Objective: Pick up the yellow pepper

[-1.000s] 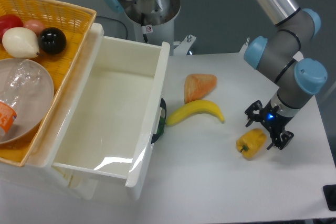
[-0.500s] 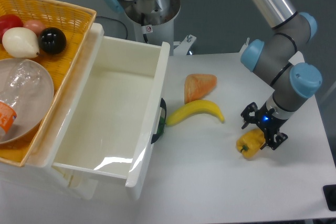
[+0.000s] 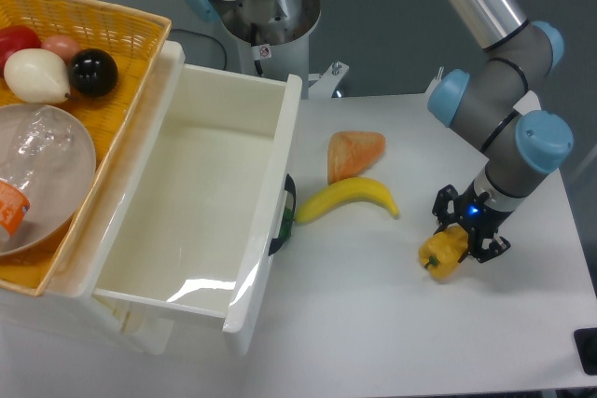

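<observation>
The yellow pepper [image 3: 442,254] lies on the white table at the right, its short green stem pointing down-left. My gripper [image 3: 464,232] hangs straight down over the pepper's right end, its black fingers closed in on either side of it. The fingertips are hidden behind the pepper and the gripper body, so contact is not clear. The pepper still rests on the table.
A yellow banana [image 3: 347,200] and an orange-pink wedge [image 3: 353,153] lie left of the pepper. A white open drawer [image 3: 199,202] fills the middle left. A wicker basket [image 3: 112,39] with balls and a pinkish-grey plate sits at far left. The table's right edge is near the gripper.
The gripper moved left and down onto the pepper's right end and its fingers narrowed around it. The pepper shifted slightly.
</observation>
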`<action>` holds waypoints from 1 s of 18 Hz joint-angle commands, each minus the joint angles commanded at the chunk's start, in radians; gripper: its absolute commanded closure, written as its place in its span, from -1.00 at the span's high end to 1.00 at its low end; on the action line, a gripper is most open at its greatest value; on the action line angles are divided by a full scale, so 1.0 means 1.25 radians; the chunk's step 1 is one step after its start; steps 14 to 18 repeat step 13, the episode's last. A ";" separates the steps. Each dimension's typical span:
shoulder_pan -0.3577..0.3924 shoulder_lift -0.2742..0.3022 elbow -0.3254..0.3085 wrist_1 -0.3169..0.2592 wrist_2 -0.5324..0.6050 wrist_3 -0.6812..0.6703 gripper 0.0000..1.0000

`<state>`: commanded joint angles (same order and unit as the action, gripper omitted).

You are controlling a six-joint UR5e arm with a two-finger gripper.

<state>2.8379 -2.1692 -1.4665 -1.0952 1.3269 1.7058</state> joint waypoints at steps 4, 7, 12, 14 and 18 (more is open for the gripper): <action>-0.006 0.040 0.006 -0.004 0.082 -0.018 -0.27; -0.031 0.047 0.038 -0.006 0.174 -0.018 -0.27; -0.037 0.052 0.102 -0.075 0.185 -0.050 -0.29; -0.037 0.050 0.120 -0.099 0.187 -0.050 -0.30; -0.037 0.050 0.120 -0.099 0.187 -0.050 -0.30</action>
